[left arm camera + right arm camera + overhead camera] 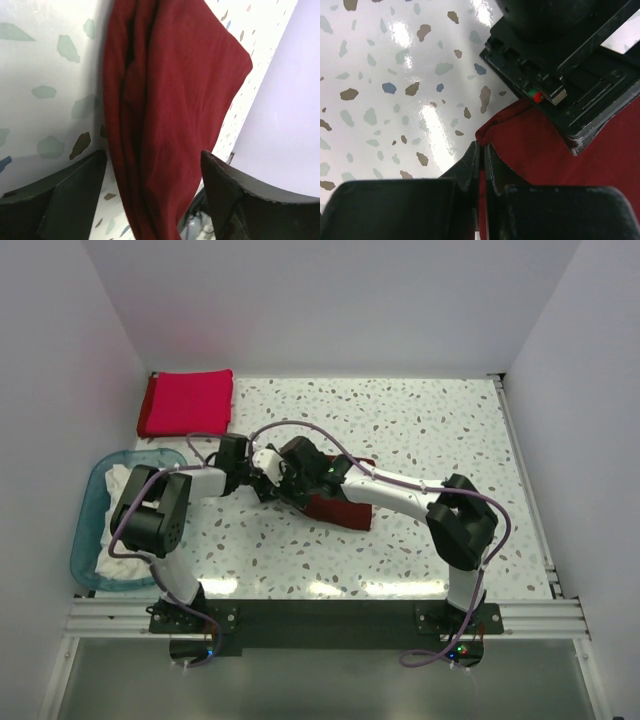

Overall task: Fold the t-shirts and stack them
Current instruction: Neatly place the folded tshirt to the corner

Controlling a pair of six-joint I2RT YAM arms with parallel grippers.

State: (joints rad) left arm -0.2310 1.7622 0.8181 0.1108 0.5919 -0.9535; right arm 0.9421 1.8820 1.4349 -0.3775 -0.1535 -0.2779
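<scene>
The dark maroon t-shirt (337,506) lies bunched in the middle of the table. My right gripper (286,487) is at its left end, and the right wrist view shows it (482,150) shut on a thin edge of the maroon t-shirt (530,150). My left gripper (262,473) faces it from the left. Its jaws (154,155) stand wide apart with the maroon t-shirt (170,90) between them, not pinched. The crimson-red t-shirt (189,401) lies folded at the back left. White t-shirts (124,480) lie in the tub.
The translucent blue tub (88,523) stands at the left edge beside the left arm. White walls close the back and both sides. The left gripper's black body (560,65) is close above the right gripper's fingers.
</scene>
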